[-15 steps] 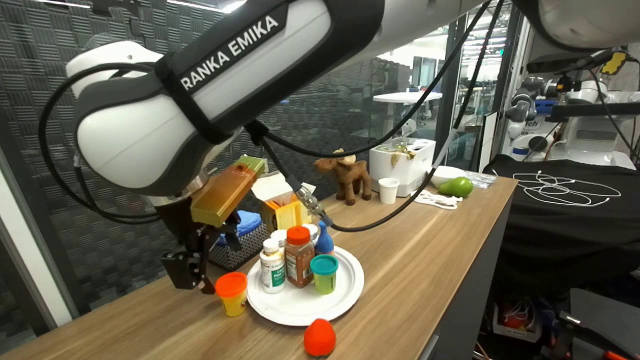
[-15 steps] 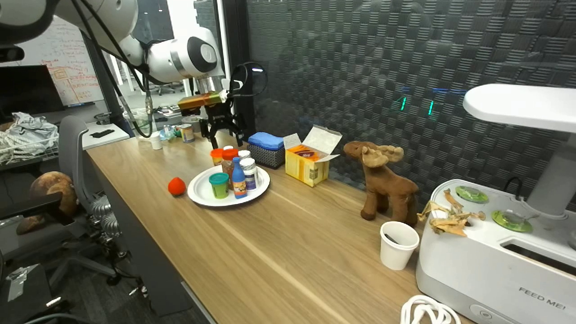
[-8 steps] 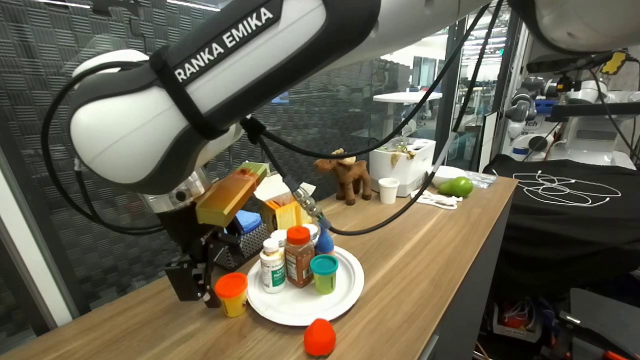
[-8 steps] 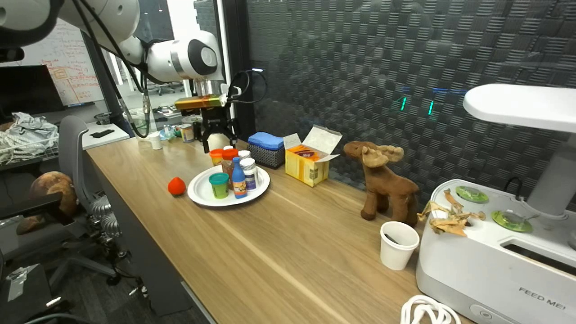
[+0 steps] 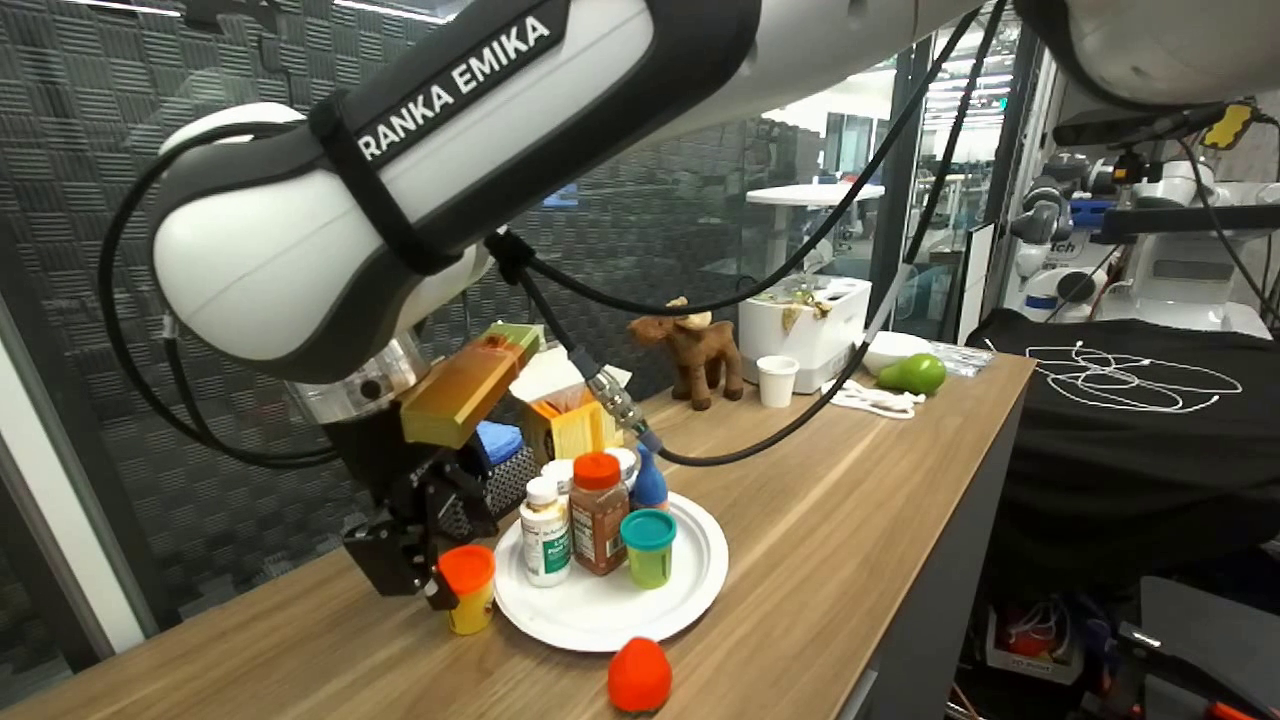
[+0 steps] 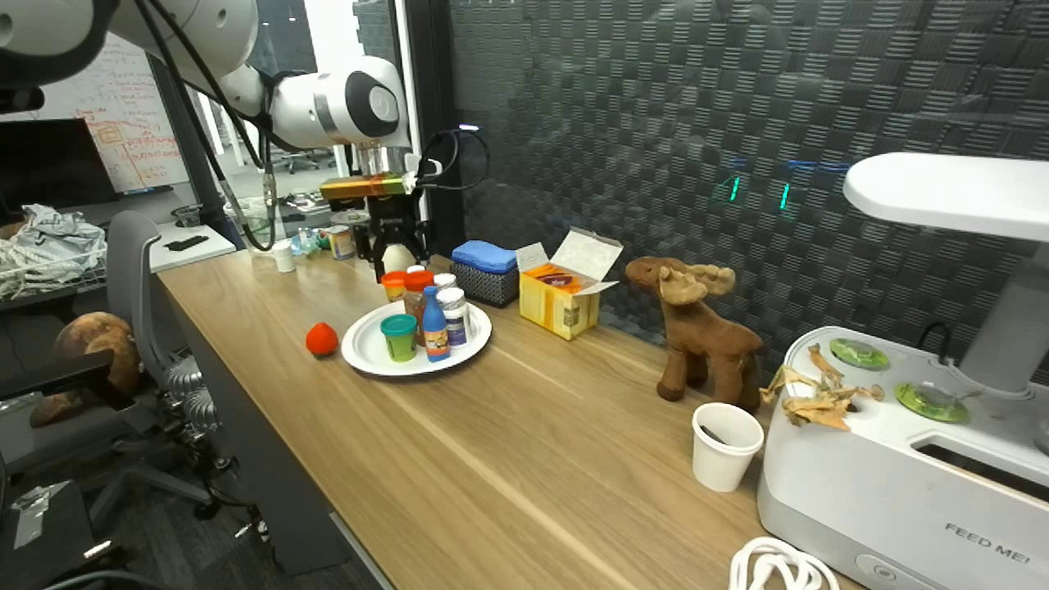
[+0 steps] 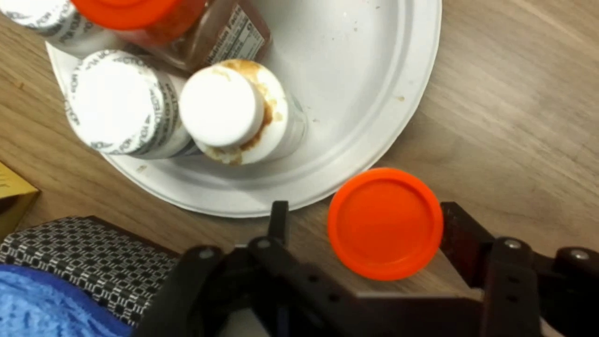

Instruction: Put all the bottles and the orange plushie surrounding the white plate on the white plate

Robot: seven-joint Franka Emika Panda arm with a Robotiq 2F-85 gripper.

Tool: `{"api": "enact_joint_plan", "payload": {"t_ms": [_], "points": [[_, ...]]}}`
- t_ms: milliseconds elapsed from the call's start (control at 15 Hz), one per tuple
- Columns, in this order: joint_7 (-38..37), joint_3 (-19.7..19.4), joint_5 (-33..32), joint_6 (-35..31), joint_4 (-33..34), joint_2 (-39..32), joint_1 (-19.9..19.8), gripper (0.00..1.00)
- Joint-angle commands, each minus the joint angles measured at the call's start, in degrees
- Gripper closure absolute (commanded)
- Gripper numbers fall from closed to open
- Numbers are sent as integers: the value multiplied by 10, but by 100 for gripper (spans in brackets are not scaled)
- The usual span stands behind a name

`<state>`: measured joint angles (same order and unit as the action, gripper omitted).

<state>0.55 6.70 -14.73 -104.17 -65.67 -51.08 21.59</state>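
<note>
The gripper (image 7: 362, 220) has its fingers spread, an orange-lidded yellow tub (image 5: 474, 602) showing between them with a gap on one side; whether the other finger touches the lid is unclear. The tub stands on the wooden table (image 5: 800, 520), just beside the white plate (image 5: 600, 625), where a green-lidded tub (image 5: 649, 552), a red-capped brown bottle (image 5: 598, 520), a blue bottle (image 6: 435, 328) and three white-capped bottles (image 7: 224, 107) stand upright. The orange plushie (image 5: 640, 677) sits near the plate, off its rim.
</note>
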Motion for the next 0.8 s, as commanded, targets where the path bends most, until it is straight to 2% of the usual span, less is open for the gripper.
{"api": "enact_joint_plan", "payload": {"t_ms": [0,67,200,733], "points": [[17,15,17,-6,13,-2,-8,49],[18,17,19,-8,13,-2,-9,58],[17,21,18,-15,9,2,-9,71],[-29,16,-4,-45,-47,55,1,71]]}}
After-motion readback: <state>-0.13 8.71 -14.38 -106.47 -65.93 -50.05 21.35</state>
